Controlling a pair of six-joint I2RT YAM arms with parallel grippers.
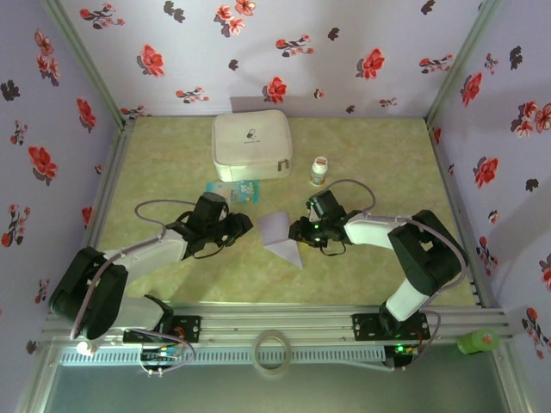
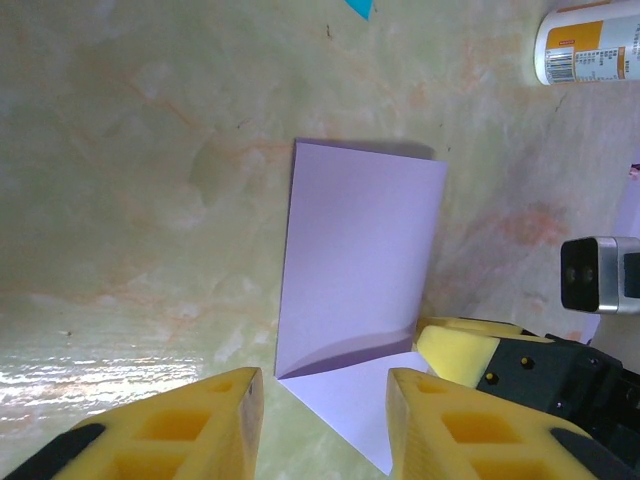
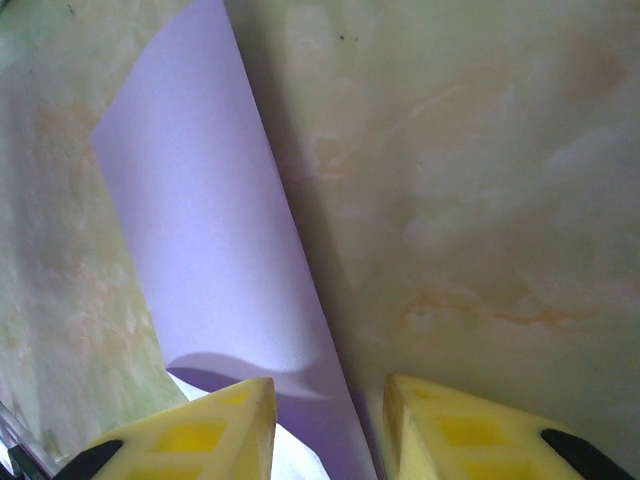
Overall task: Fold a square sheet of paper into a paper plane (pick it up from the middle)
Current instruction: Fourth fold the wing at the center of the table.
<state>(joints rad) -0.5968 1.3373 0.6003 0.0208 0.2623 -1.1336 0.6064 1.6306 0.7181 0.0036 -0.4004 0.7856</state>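
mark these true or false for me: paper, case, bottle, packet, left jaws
1. The lavender paper lies on the table, nearer the arms than the white zip case. True.
2. The paper is a finished slim pointed plane. False: it is only partly folded, with one broad panel raised off the table.
3. The small bottle stands just right of the case. True.
4. The teal-and-white packet sits on top of the case. False: it lies on the table at the case's near edge.
5. The left jaws are pressed shut. False: they stand apart, with paper showing between them.
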